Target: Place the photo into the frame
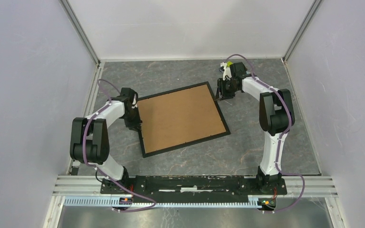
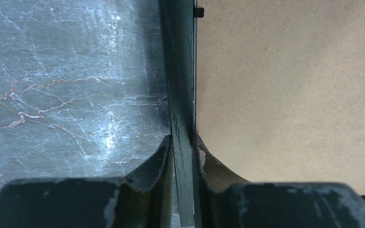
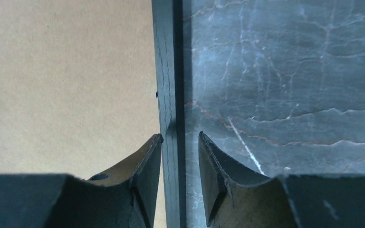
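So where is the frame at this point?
In the top view the frame lies flat in the middle of the table, backing board up; left fingers pinch its left rail, right fingers straddle its right rail near the far corner.

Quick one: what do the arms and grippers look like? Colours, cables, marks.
Left arm and right arm: white links, black joints, and a purple cable looped along each. The right wrist carries a yellow-green part. Left gripper and right gripper: black curved fingers, edges scuffed pale.
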Action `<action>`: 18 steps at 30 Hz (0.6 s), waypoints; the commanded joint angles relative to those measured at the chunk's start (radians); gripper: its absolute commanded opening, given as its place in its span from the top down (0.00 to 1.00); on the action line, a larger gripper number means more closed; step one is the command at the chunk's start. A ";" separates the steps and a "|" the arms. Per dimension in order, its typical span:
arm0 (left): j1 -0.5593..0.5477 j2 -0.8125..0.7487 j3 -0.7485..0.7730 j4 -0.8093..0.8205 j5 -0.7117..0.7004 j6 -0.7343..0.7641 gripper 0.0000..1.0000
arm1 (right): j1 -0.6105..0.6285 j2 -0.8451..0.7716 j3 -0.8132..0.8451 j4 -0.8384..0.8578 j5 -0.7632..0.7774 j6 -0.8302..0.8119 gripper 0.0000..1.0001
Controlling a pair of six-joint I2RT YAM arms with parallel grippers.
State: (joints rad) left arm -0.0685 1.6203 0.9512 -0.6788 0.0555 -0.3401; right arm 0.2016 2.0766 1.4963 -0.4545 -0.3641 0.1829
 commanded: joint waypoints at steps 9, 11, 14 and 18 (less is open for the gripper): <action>-0.120 0.019 -0.030 0.013 -0.076 0.058 0.96 | -0.031 -0.025 0.035 -0.044 -0.018 -0.022 0.60; -0.122 0.021 -0.029 0.014 -0.075 0.059 0.96 | -0.040 -0.018 0.040 -0.041 -0.051 -0.025 0.60; -0.122 0.023 -0.029 0.013 -0.073 0.059 0.96 | -0.041 0.025 0.091 -0.067 -0.098 -0.034 0.61; -0.120 0.026 -0.026 0.012 -0.077 0.059 0.96 | -0.041 0.072 0.126 -0.060 -0.127 -0.021 0.63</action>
State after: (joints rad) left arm -0.1650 1.6096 0.9531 -0.6781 -0.0696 -0.3202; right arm 0.1669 2.1201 1.5665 -0.5224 -0.4313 0.1665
